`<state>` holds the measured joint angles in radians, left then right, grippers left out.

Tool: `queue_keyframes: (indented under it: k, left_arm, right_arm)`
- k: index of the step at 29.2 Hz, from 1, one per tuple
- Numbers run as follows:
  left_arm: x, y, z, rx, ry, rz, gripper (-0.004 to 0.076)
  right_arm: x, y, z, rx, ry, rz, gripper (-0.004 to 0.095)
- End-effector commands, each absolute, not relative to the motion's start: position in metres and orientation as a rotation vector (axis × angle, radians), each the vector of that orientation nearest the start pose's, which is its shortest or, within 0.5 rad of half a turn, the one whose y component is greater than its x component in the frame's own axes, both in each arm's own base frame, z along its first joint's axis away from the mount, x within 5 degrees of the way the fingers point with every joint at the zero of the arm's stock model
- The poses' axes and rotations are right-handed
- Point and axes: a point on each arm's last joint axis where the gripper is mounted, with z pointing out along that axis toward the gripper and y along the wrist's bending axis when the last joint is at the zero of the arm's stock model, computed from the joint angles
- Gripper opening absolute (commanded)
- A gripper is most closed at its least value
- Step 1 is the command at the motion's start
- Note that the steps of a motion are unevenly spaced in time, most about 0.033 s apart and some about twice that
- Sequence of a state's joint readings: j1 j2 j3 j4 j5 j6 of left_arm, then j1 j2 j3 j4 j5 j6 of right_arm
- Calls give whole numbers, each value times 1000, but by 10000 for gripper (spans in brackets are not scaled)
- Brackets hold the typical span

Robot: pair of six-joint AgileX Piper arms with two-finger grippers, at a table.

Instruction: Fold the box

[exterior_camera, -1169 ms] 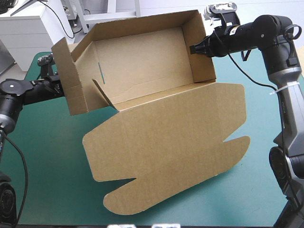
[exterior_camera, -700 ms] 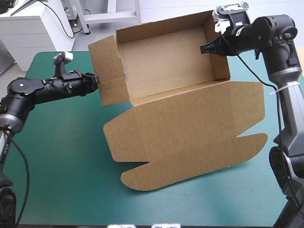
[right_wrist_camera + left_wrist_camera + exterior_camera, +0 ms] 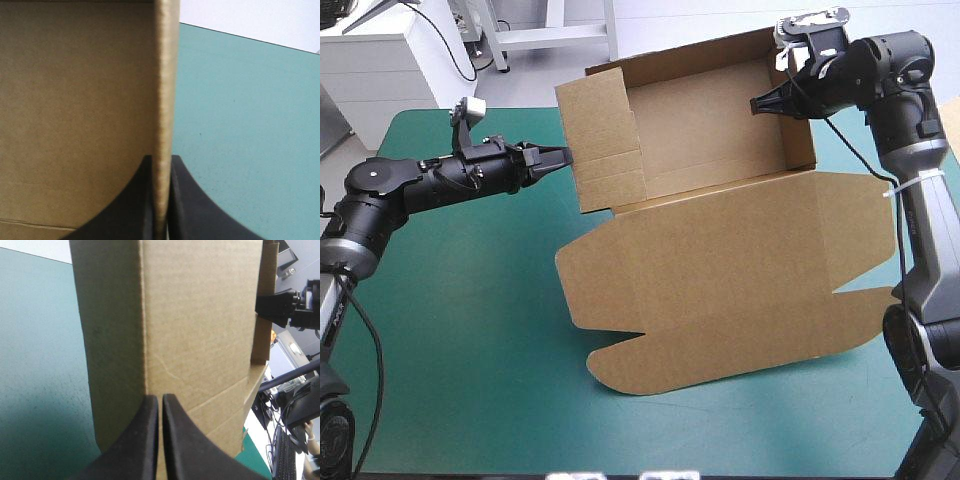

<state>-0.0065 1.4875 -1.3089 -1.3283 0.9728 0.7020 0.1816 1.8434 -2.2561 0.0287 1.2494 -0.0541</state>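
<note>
- The box (image 3: 720, 290) is held up between both arms over the teal-green counter (image 3: 440, 340), a little right of its middle. Its tray is tilted open toward the high camera and its lid (image 3: 740, 300) hangs flat below the tray. It cannot be told whether the lid's lower edge touches the counter.
- Change: the box now sits farther toward the counter's right edge than earlier. The left wall (image 3: 605, 140), which earlier splayed outward, now stands raised against the tray's left end.
- The left hand (image 3: 563, 156), earlier already at that wall, still points at the wall's outer face. Its black fingers are together, tips against the board at a fold line (image 3: 144, 340), with no sheet between them.
- The right hand (image 3: 757, 103) is clamped on the right wall (image 3: 798, 110). In the right wrist view the wall's brown edge (image 3: 165, 75) runs down between the two fingers.
- Meaning, as a judgement: the left side is being brought square. The wall appears raised but not yet tucked, so the push probably has to carry on while the right hand steadies the tray.
</note>
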Motion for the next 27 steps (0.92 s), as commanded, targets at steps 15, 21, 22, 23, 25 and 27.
queue_keyframes:
  k: [15,21,22,23,25,27]
  left_arm:
    - [299,-83,426,155,1776,-1504,439]
    - [293,-84,441,166,1615,-1672,36]
    - [293,-84,442,197,1589,-1647,-2]
    - [293,-83,442,197,1586,-1634,-3]
    - [295,-77,442,179,1585,-1616,-8]
    - [298,-65,442,151,1582,-1586,-8]
  right_arm:
    - [366,69,489,-246,2209,124,-1]
    - [366,69,488,-248,2221,124,-1]
    - [365,69,487,-249,2229,123,-2]
    - [365,69,487,-249,2230,123,-2]
    - [364,69,489,-249,2226,127,-2]
    - [360,70,493,-260,2215,148,-2]
